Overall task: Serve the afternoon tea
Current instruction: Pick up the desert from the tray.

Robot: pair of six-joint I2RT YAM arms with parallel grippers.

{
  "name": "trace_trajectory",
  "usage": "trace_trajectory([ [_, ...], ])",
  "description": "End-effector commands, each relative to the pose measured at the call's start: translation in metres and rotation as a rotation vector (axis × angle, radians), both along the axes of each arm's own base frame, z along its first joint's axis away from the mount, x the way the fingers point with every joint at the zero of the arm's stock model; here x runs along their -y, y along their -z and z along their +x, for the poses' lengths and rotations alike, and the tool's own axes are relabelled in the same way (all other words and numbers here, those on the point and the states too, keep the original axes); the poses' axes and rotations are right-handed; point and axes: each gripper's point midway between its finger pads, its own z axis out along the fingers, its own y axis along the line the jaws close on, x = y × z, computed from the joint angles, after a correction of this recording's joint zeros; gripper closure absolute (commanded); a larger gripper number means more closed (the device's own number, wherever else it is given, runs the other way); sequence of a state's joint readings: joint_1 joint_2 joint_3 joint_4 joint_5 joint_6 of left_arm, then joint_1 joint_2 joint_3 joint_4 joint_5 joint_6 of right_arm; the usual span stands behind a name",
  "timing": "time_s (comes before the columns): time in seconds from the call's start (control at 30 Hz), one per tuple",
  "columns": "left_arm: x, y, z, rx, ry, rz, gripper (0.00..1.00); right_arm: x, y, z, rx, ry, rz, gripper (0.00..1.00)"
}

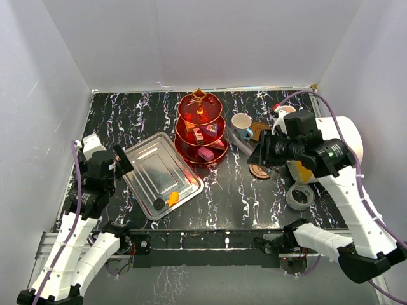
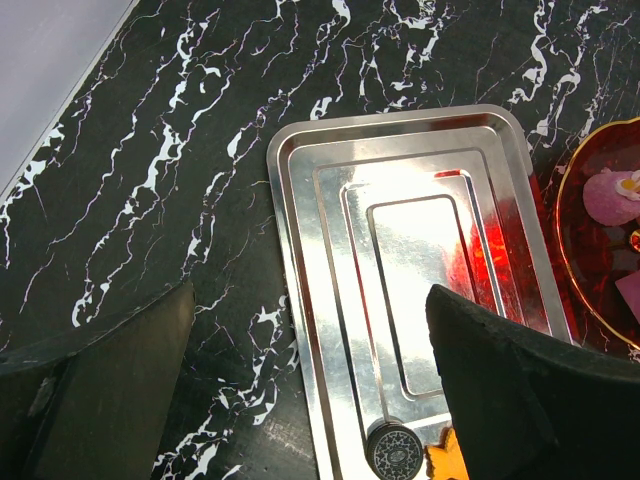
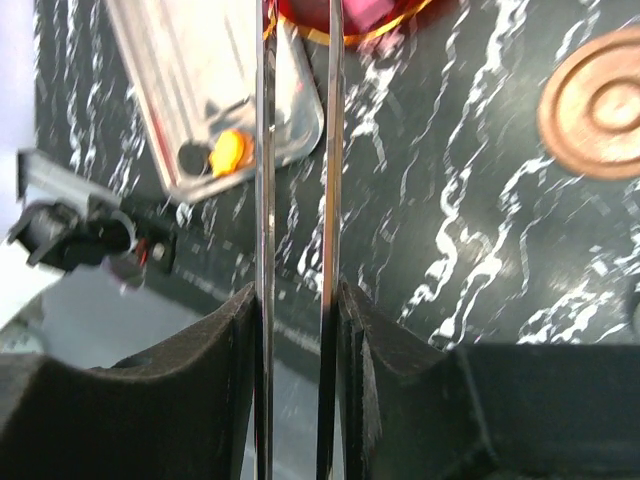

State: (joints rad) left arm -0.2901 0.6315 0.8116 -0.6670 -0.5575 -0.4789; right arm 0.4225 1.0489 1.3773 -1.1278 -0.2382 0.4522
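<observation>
Right claw (image 3: 297, 300) pinching thin silver strips (image 3: 264, 150), saucer (image 3: 595, 105) cut off

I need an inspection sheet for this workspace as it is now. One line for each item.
Surface: black marble-pattern table; no spill seen.
Job's things: red three-tier stand upright, sweets on its tiers; cup to its right; brown saucer bare; second saucer partly hidden; silver tray holding an orange piece and a black round piece.
Clutter: tape roll; white cylinder.
Grippers: left gripper open over the tray; right gripper shut on metal tongs.
Cables: purple cable along each arm.
Surroundings: white walls on three sides.
</observation>
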Motion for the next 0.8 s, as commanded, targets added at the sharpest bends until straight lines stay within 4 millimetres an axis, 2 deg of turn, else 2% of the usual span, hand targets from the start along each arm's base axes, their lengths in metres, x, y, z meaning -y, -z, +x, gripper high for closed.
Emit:
trace_trajectory([
  [0.0,-0.001,-0.010,0.000,0.022,0.002,0.002,0.01,-0.014,0.004,-0.050,-0.130,-0.189,0.084,0.70],
  [0.17,-0.001,-0.011,0.000,0.024,0.002,0.002,0.01,-0.023,0.024,-0.059,-0.197,-0.246,0.069,0.71],
  [0.23,-0.001,-0.010,-0.001,0.022,0.000,0.004,0.01,-0.034,0.035,-0.063,-0.228,-0.279,0.042,0.71],
  [0.4,-0.003,-0.011,-0.001,0.025,-0.010,0.006,0.01,-0.092,0.055,-0.089,-0.233,-0.400,-0.078,0.69],
  [0.57,-0.004,-0.011,-0.002,0.026,-0.017,0.007,0.01,-0.132,0.077,-0.080,-0.188,-0.381,-0.228,0.68],
  [0.7,-0.004,-0.011,-0.002,0.025,-0.018,0.008,0.01,-0.176,0.088,-0.083,-0.164,-0.408,-0.258,0.67],
  [0.77,-0.004,-0.011,-0.002,0.025,-0.015,0.007,0.01,-0.191,0.094,-0.082,-0.159,-0.407,-0.280,0.66],
])
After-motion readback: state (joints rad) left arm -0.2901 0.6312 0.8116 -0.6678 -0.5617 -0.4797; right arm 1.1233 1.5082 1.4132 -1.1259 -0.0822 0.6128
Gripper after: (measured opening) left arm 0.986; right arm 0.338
